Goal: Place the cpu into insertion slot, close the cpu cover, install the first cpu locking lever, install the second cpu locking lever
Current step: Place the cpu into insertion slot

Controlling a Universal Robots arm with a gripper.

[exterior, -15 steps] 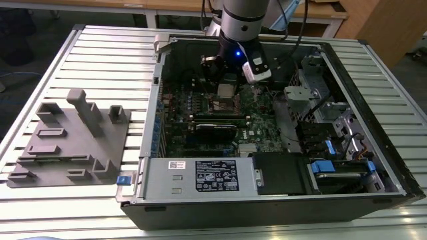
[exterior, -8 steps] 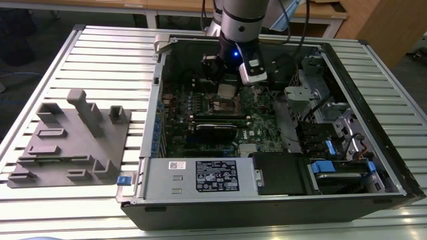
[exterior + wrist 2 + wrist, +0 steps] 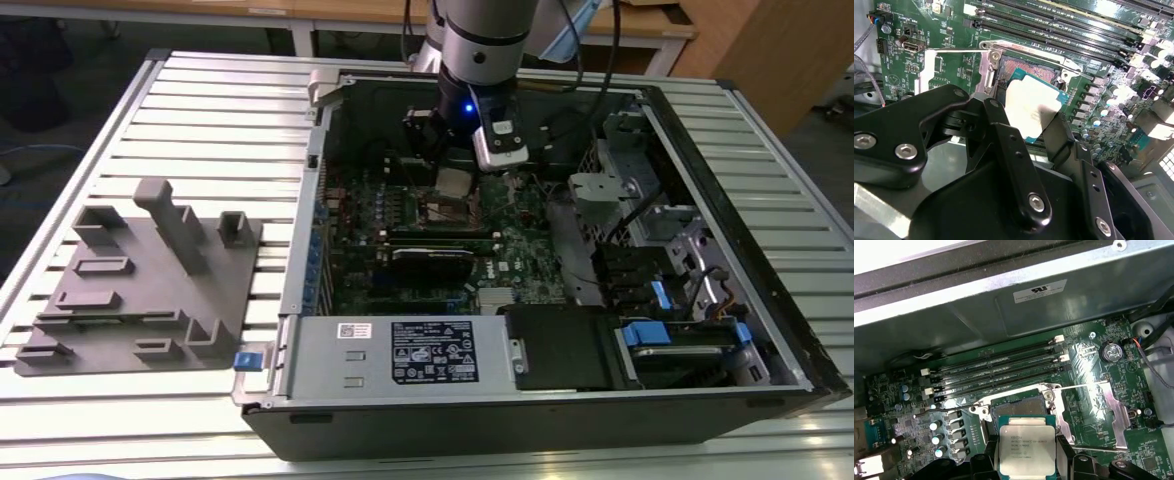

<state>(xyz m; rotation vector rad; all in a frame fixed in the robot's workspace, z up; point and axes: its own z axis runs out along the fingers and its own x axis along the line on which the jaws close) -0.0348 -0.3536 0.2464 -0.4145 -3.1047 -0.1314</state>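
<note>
inside the open computer case (image 3: pixel 747 300) on the bench (image 3: pixel 200 100), the hand (image 3: pixel 1026 456) is clenched on the cpu (image 3: pixel 1026 442), one finger on each of two opposite edges, with its silver-grey top facing up. the chip hangs just over the insertion slot (image 3: pixel 1016 407) on the motherboard (image 3: pixel 1089 350), beside the long black memory slots (image 3: pixel 999 370). part of the socket's dark centre shows past the chip's far edge, so the two are not yet lined up. whether any corner touches the socket i cannot tell.

the cpu cover (image 3: pixel 1116 412) lies swung open flat beside the socket, and a thin wire locking lever (image 3: pixel 944 410) stands free on the other side. so the work looks to be in its first step: placing the chip, with cover and levers not yet dealt with.

seating it, as i judge it, calls for care over force. in the second wrist view the cpu (image 3: pixel 1031 107) looks slightly skewed to the socket rim (image 3: pixel 1029 70), so it wants squaring up, centring over the frame, and a level, gentle descent before the grip is let go.
</note>
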